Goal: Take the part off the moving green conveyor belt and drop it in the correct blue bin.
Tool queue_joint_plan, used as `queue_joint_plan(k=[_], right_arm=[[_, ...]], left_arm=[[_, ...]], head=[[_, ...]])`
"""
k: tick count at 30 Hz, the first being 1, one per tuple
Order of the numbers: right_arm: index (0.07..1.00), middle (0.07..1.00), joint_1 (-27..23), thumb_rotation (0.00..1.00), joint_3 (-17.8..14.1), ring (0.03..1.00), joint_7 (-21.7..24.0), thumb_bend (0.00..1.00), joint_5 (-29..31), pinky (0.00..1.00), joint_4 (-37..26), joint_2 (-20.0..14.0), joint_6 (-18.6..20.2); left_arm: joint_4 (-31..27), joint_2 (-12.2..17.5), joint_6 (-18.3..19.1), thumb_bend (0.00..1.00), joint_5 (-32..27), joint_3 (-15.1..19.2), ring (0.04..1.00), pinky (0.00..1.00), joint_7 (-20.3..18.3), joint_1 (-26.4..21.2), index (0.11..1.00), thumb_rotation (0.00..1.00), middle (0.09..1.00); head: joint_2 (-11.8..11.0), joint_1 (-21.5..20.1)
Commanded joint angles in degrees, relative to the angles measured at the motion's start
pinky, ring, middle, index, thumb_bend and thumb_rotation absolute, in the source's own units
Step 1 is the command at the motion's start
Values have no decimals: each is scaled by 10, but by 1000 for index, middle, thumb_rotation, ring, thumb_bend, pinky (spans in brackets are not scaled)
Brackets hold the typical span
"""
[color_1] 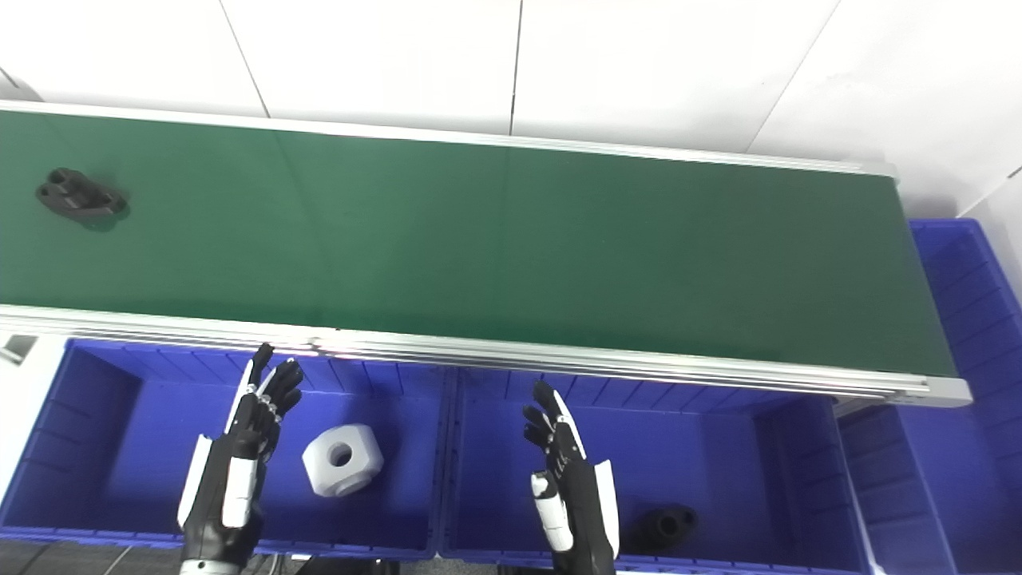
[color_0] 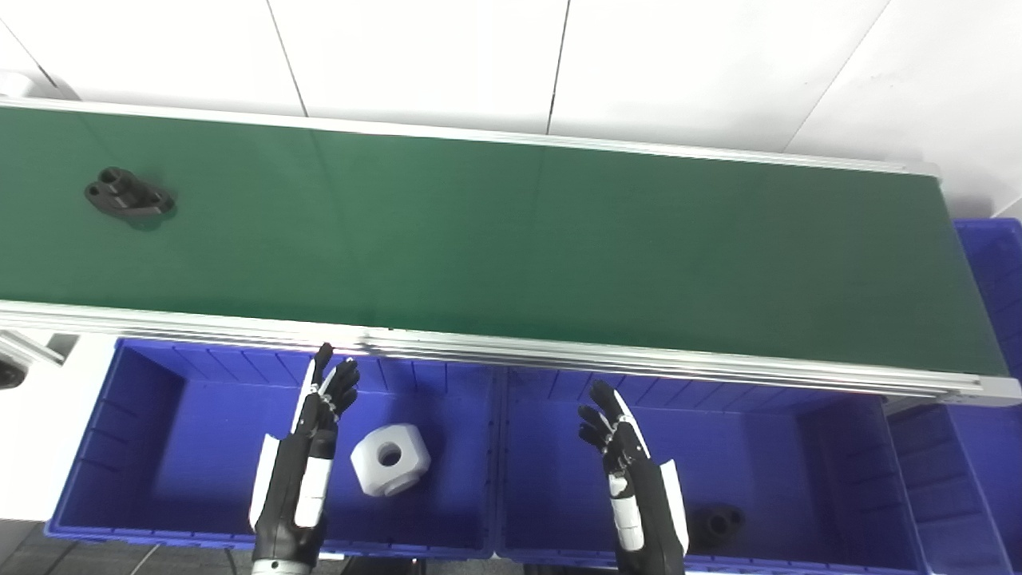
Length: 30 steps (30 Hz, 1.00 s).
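White wall panels with thin dark seams fill the background behind a long green conveyor belt (color_0: pixel 511 239) framed by silver aluminium rails, which runs across the whole view. Near the belt's far left end lies a small black flanged part with two round holes (color_0: pixel 128 194), alone on the green surface and well apart from both hands.

Below the near rail stand two deep blue plastic bins side by side. The left blue bin (color_0: pixel 144 415) holds a white blocky part with chamfered corners and a round central hole (color_0: pixel 390 459), lying on the bin floor. The right blue bin (color_0: pixel 838 447) holds a dark round part (color_0: pixel 716 523) near its front wall; its exact shape is hard to make out. A further blue bin (color_0: pixel 990 271) sits at the belt's right end.

The black-and-white left hand (color_0: pixel 307 471) hovers over the left bin, just beside the white part, fingers extended upward, slightly apart, holding nothing. The right hand (color_0: pixel 631 479) hovers over the right bin, likewise with fingers extended and loosely spread, empty.
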Motion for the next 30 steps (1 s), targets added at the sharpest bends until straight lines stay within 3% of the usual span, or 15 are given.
queue_joint_plan(k=[1,16,21,30], right_arm=[[924,932,13,1000,9,890,10,905,6,860,-16,21,-22],[927,927,18,1000,5,889,17,907,3,866,-26,22,-21],[925,927,23,1000,7,889,21,902,1,865,-35,23,-18],[931,935,21,1000,2,902,20,919,-5,896,-26,22,-25]], left_arm=[[-12,1,-24,584,1,-4,923,914,7,2,994,989,927],[-28,8,-24,582,12,-16,916,882,22,7,977,963,918],[-31,13,-24,574,22,-27,901,859,39,9,965,937,898],[-34,26,-24,557,20,-49,924,927,53,3,974,945,918]], head=[[-1,0],[21,6],[19,11],[10,17]])
